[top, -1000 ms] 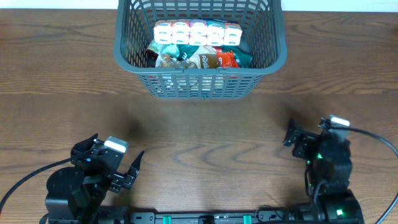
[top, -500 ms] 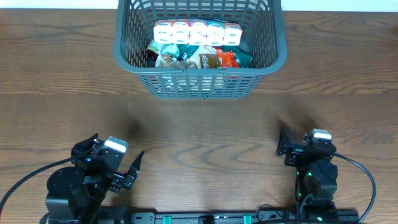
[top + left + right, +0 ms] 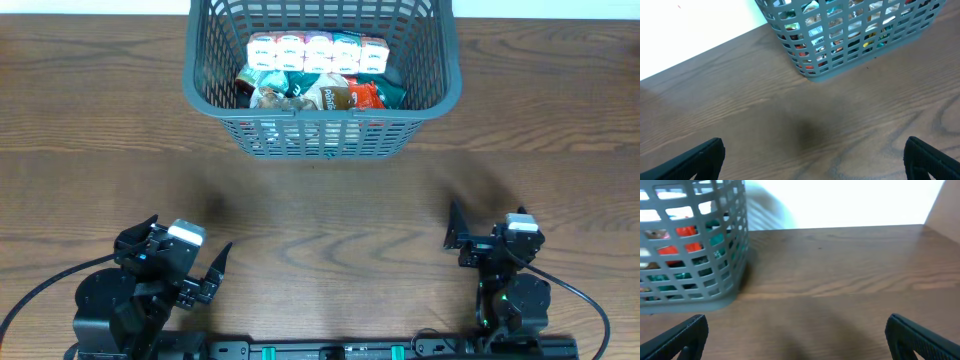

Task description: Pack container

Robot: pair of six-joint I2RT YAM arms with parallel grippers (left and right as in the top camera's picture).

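The container [image 3: 322,138] is set at the middle of the far edge of the surface [image 3: 90,150]. A row of small white packs [image 3: 316,50] and snack packets [image 3: 320,94] is seen inside it. The left end effector [image 3: 815,159] and the right end effector [image 3: 799,336] are held wide open and empty by the near edge.

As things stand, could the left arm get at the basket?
Probably yes: only bare table lies between the open left gripper and the basket, with nothing in the way, though the reach looks long.
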